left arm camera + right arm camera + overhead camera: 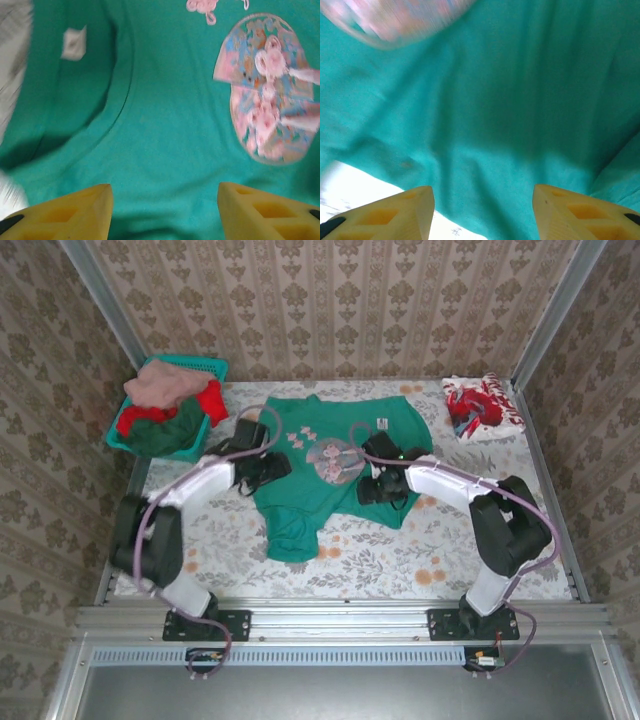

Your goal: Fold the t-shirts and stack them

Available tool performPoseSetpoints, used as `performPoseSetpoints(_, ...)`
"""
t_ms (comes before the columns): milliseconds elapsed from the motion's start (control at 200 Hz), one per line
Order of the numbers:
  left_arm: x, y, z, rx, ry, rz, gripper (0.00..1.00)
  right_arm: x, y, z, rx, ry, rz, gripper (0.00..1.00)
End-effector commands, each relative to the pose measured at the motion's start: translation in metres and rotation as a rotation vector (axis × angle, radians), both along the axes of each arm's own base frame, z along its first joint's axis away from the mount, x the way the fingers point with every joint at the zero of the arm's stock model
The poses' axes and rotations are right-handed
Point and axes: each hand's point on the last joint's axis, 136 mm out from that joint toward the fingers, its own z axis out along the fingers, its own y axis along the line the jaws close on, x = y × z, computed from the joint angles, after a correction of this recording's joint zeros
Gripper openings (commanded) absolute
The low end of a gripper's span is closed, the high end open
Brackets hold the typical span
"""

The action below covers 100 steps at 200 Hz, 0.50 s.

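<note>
A teal-green t-shirt (330, 465) lies print-up across the middle of the table (450, 560), rumpled, its lower part bunched into a narrow tail toward the near edge. The left gripper (262, 468) hangs over the shirt's left side with its yellow fingers (75, 212) apart and nothing between them; below them are the collar, a white neck label (73, 44) and the pale pinkish chest print (270, 90). The right gripper (385, 485) hovers over the shirt's right side, jaws likewise apart and empty. The wrist pictures are blurred, so whether either fingertip touches the cloth cannot be told. A folded red-and-white patterned t-shirt (482, 407) sits at the far right corner. At the far left corner a teal mesh basket (212, 367) holds salmon-pink (165, 383), red (212, 400) and dark green (160, 437) shirts.
</note>
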Motion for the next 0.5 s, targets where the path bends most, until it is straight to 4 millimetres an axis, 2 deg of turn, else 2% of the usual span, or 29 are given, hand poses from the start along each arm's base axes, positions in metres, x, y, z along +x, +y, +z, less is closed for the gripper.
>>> performPoseSetpoints(0, 0.026, -0.011, -0.02, 0.005, 0.014, -0.096, 0.55, -0.011, -0.005, -0.017, 0.008, 0.028, -0.073, 0.56)
performPoseSetpoints(75, 0.038, -0.005, -0.04, 0.02, 0.048, -0.09, 0.54, -0.025, -0.014, -0.025, -0.017, 0.058, -0.09, 0.56)
performPoseSetpoints(170, 0.046, 0.015, -0.067, 0.082, 0.104, -0.064, 0.54, -0.043, -0.034, -0.029, -0.09, 0.097, -0.118, 0.57)
performPoseSetpoints(275, 0.052, 0.043, -0.088, 0.129, 0.151, -0.024, 0.53, -0.06, -0.058, -0.033, -0.143, 0.141, -0.162, 0.58)
performPoseSetpoints(380, 0.054, 0.066, -0.101, 0.146, 0.18, 0.004, 0.52, -0.073, -0.069, -0.034, -0.125, 0.179, -0.191, 0.58)
performPoseSetpoints(495, 0.054, 0.079, -0.105, 0.151, 0.195, 0.011, 0.52, -0.079, -0.083, -0.027, -0.157, 0.178, -0.208, 0.59)
